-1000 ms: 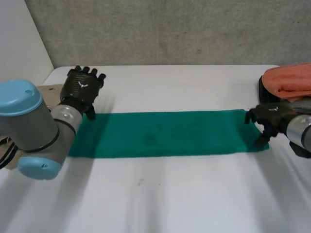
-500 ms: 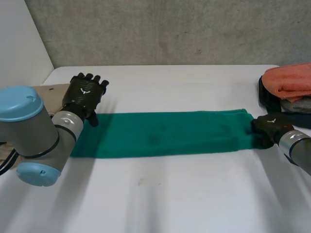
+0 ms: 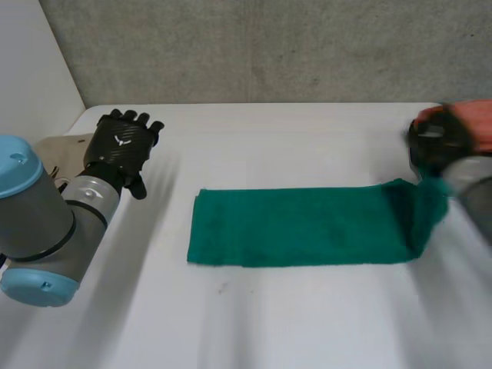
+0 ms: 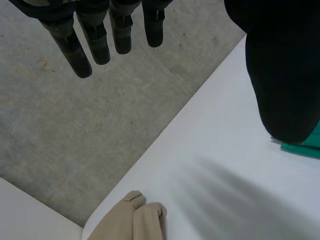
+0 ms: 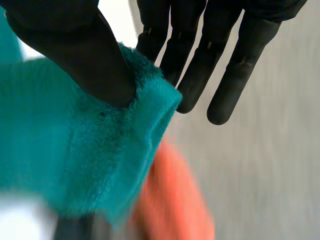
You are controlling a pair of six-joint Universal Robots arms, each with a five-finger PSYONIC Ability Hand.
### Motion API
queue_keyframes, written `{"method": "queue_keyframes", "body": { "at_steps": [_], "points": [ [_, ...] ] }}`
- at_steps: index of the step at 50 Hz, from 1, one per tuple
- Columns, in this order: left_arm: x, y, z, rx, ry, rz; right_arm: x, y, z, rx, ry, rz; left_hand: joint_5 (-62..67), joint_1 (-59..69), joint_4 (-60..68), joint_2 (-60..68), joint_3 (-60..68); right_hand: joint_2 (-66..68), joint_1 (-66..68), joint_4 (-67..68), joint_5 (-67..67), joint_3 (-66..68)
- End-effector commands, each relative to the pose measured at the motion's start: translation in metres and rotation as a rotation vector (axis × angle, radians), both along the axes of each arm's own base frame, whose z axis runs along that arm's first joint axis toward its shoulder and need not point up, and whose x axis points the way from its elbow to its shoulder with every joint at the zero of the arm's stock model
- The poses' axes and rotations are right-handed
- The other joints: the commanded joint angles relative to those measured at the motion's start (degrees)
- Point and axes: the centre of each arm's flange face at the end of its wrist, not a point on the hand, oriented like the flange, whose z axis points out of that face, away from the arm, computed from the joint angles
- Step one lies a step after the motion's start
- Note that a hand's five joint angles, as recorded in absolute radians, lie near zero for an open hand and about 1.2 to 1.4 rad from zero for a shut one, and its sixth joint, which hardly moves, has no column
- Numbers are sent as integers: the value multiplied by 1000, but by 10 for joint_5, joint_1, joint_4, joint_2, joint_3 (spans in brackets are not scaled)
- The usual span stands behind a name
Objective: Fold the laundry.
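Right hand (image 5: 70,50) pinches one green towel (image 3: 300,227) at its end; left hand (image 3: 123,146) spread.

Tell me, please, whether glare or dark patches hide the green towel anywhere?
Head view: no glare on the white table; green towel evenly lit, darker only at the lifted end by the right hand. Right wrist view: the pinched towel edge is well lit.

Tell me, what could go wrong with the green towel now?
The right robot hand pinches only the end of the green towel, so it might slip out. The left robot hand is off the towel, so the whole towel could slide instead of folding. The orange cloth sits close and might get bumped.
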Motion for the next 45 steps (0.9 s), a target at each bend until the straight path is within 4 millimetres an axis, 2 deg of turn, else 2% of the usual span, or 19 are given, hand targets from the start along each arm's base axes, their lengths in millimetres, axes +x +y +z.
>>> {"method": "queue_keyframes", "body": {
  "at_steps": [1,3,7,11,13,14,18,21,24,25,30,31,32,33,35,39,42,43,45],
  "points": [
    [2,5,4,-8,3,2,142,96,-14,-53,-37,562,-28,-8,-16,-21,-20,124,167,114,126,119],
    [2,5,3,-5,2,2,169,121,-39,-2,-23,671,-28,-8,-16,-21,-20,124,167,114,126,119],
    [2,6,0,4,-1,0,197,154,-72,58,13,777,-28,-8,-16,-21,-20,124,167,114,126,119],
    [1,7,-1,5,-2,-4,202,161,-93,116,46,773,-28,-8,-16,-21,-20,124,167,114,126,119],
    [1,7,-1,5,-2,-6,200,157,-92,124,45,731,-28,-8,-16,-21,-20,-263,-220,-274,-261,-269],
    [0,7,-2,7,-2,-9,196,153,-87,121,40,672,-28,-8,-16,-21,-20,-576,-533,-586,-574,-581],
    [-1,7,0,-1,-1,-14,177,137,-63,166,-64,488,-28,-8,-16,-21,-20,-576,-533,-586,-574,-581],
    [-2,7,2,-8,3,-15,138,117,-38,307,-299,309,-28,-8,-16,-21,-20,-576,-533,-586,-574,-581],
    [-3,7,3,-11,4,-20,119,119,-39,434,-385,247,-28,-8,-16,-21,-20,-576,-533,-586,-574,-581],
    [-3,7,3,-11,4,-20,107,119,-48,510,-401,194,-28,-8,-16,-21,-20,-576,-533,-586,-574,-581],
    [-10,12,0,-5,2,-43,64,99,-79,588,-314,24,-28,-8,-16,-21,-20,-568,-525,-579,-567,-574],
    [-11,13,-1,-2,1,-46,57,95,-83,585,-293,1,-28,-8,-16,-21,-20,-473,-430,-484,-471,-479],
    [-12,13,-2,1,0,-49,45,86,-86,566,-260,-41,-28,-8,-16,-21,-20,-67,-24,-78,-66,-73],
    [-13,14,-4,5,-2,-53,41,83,-86,550,-255,-58,-28,-8,-16,-21,-20,123,166,112,124,117],
    [-13,15,-4,7,-2,-53,34,72,-84,492,-250,-88,-28,-8,-16,-21,-20,124,167,114,126,119],
    [-15,17,-3,3,-3,-58,45,56,-58,277,-303,-55,-28,-8,-16,-21,-20,124,167,114,126,119],
    [-15,17,2,-10,2,-58,74,67,-21,163,-336,67,-28,-8,-16,-21,-20,124,167,114,126,119],
    [-16,18,2,-12,1,-60,81,71,-15,150,-342,95,-28,-8,-16,-21,-20,124,167,114,126,119],
    [-16,18,3,-16,0,-58,113,94,-5,133,-354,218,-28,-8,-16,-21,-20,124,167,114,126,119]
  ]
}}
